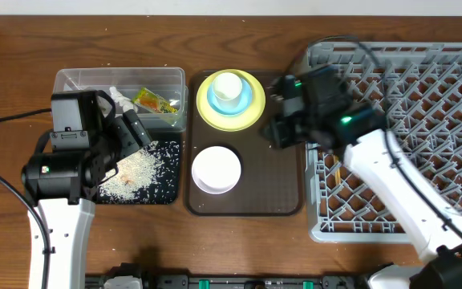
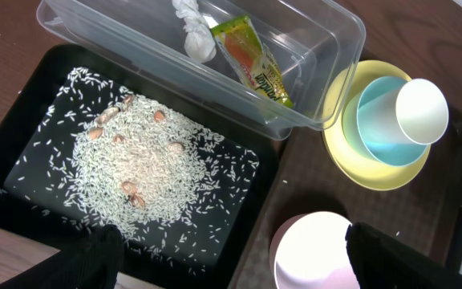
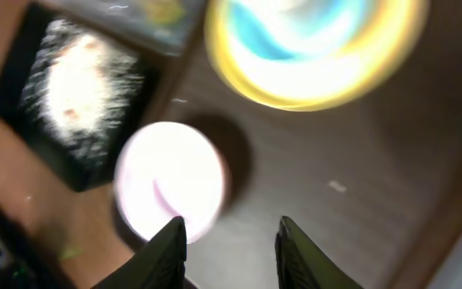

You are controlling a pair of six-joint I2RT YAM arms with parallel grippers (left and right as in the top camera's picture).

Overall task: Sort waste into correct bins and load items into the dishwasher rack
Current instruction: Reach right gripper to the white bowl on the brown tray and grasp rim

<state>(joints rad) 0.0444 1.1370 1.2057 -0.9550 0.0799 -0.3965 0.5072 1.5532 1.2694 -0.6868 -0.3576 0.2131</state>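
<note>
The plate is yellow, the bowl light blue, the tray black under white grains.

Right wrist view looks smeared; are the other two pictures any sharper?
Right wrist view: heavily blurred, plate and white bowl smeared into glowing blobs. Left wrist view: sharp, single rice grains and the wrapper print distinct. Overhead view: sharp, evenly lit, soft shadows only.

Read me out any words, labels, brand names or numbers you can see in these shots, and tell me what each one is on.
No text is legible in any view.
Snack wrapper: dark print on its green and yellow face, too small and blurred to read.
Clear tub, black tray, yellow plate, white cup: no writing shows.
</note>
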